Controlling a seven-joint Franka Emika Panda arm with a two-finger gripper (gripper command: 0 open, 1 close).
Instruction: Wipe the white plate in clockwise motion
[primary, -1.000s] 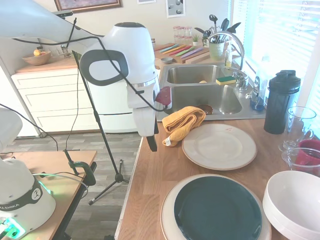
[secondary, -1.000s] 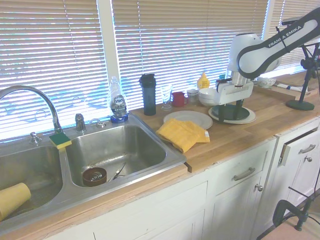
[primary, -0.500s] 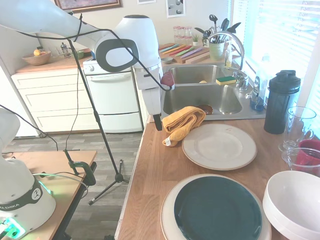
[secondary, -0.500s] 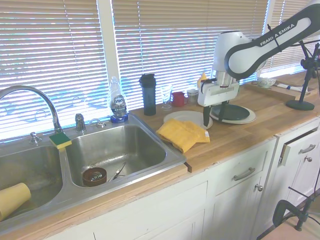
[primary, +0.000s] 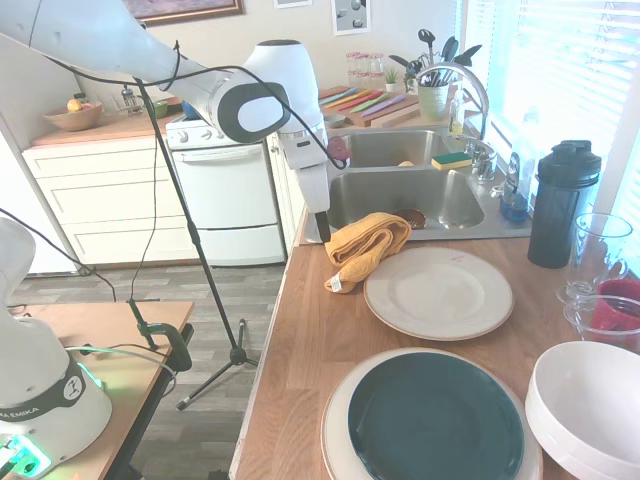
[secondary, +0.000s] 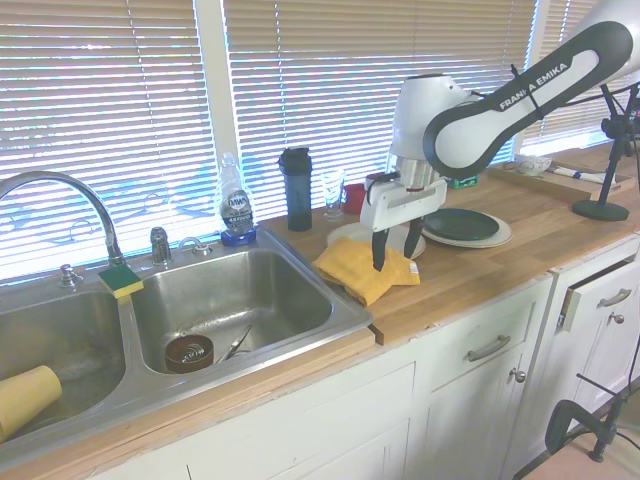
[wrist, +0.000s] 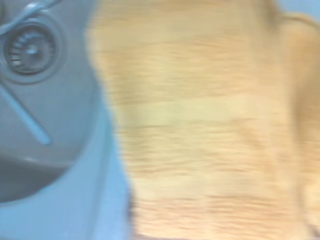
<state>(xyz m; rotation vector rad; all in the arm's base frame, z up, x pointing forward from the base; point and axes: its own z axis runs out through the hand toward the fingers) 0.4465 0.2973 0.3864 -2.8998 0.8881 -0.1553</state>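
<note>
The white plate (primary: 438, 292) lies on the wooden counter between the sink and a green-centred plate; in the second exterior view parts of it show to the left of and between the gripper's fingers. A crumpled yellow cloth (primary: 365, 245) rests beside the plate at the sink's corner, its edge touching the plate rim. My gripper (secondary: 395, 248) hangs open just above the yellow cloth (secondary: 362, 270), fingers pointing down, nothing between them. From the first exterior view the gripper (primary: 322, 230) is at the cloth's counter-edge side. The wrist view is blurred: yellow cloth and sink.
A large white plate with a dark green centre (primary: 432, 418) and a deep white bowl (primary: 590, 405) sit nearer the camera. A black shaker bottle (primary: 562, 205), glasses and a red cup (primary: 615, 305) line the window side. The steel sink (primary: 400, 195) adjoins the cloth.
The arm has swung from above the green-centred plate toward the sink; the gripper now hangs over the yellow cloth. Plates and cloth have not moved.
</note>
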